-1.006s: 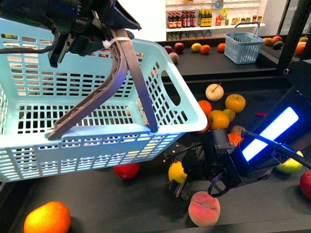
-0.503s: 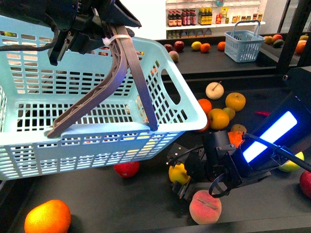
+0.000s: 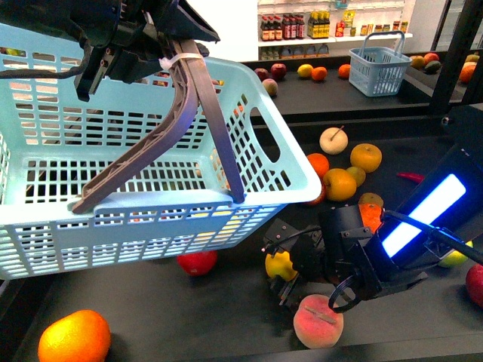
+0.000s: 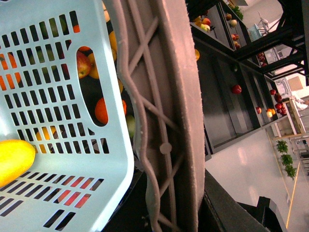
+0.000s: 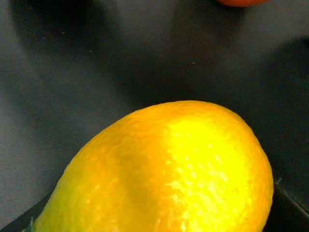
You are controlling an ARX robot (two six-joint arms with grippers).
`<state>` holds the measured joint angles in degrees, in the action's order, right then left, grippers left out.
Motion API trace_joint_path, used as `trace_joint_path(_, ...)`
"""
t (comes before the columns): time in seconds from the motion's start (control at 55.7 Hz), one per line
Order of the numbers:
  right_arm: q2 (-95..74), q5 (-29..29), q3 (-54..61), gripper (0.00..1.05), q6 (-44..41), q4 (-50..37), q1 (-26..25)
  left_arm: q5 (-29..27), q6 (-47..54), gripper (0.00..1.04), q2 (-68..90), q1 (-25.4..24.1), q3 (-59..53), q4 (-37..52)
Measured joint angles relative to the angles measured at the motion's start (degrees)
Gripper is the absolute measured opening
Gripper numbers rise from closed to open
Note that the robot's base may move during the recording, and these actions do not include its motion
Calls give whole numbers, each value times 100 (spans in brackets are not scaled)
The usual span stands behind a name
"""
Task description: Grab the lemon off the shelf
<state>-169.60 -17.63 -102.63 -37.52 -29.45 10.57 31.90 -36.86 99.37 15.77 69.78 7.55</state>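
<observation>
Front camera looks down across the shelf [image 3: 151,317], basket [image 3: 113,128] close by. Left wrist camera hugs that basket's handle [image 4: 169,96]; right wrist camera nearly touches the lemon [image 5: 169,174], also seen from the front.

1. My right gripper [image 3: 290,271] covers part of the lemon [image 3: 278,264]; its wrist camera crops the fruit at the frame edge.
2. The basket [image 3: 151,188] runs off frame left and hides half a red fruit [image 3: 198,263].
3. My left gripper [image 3: 162,49], on the basket handle [image 3: 204,113], is cut by the top edge.
4. Far bottles [image 3: 294,29]: labels too small to read.
</observation>
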Motion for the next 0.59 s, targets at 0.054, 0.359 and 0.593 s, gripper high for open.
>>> trace_joint_path(0.054,144,101,111,82,109,-175,-90,-2,-2,14,0,0,0,0)
trace_joint_path(0.359,1738,238,1368,82,396,-1010,-953,-2,0,14,0,0,0,0)
trace_joint_path(0.593,3198,-136,2747,82,785,-1364,-1294,0,0,14,0,0,0,0)
